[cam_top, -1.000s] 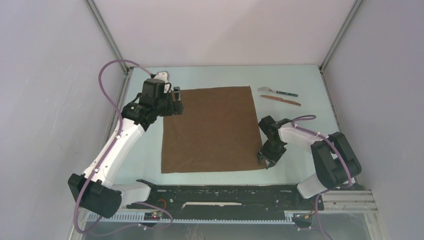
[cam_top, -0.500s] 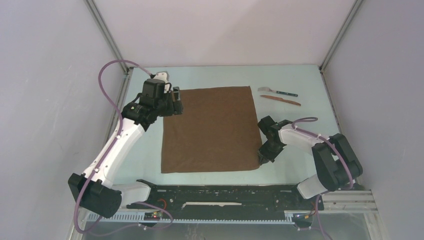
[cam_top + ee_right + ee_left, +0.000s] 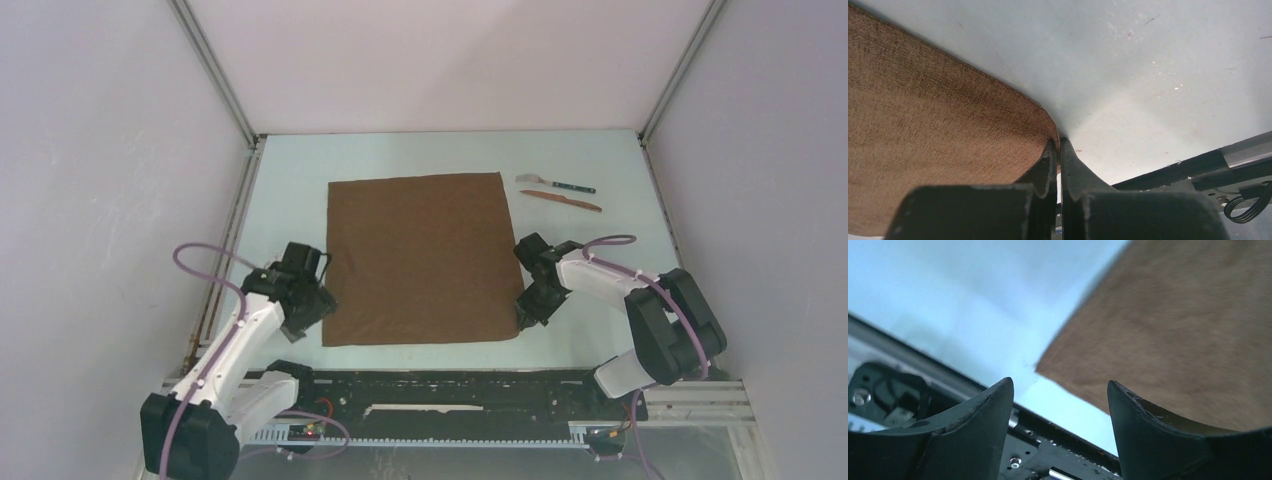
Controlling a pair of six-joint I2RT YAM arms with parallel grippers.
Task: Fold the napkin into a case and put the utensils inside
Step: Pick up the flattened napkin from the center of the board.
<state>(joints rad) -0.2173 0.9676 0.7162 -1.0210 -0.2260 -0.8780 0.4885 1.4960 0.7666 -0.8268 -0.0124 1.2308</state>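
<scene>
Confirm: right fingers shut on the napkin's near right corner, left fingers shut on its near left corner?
No: the left wrist view shows the left fingers open, that corner of the napkin ahead of them, ungripped. The right fingers are shut on theirs.

right gripper (image 3: 1059, 150) jaws pinched together on the napkin (image 3: 933, 115) corner. Cloth spreads left of the fingers, bare table (image 3: 1148, 65) ahead and right, black rail (image 3: 1198, 167) right.

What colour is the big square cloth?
Plain dark brown, no pattern. The square cloth napkin shows best in the top external view.
</scene>
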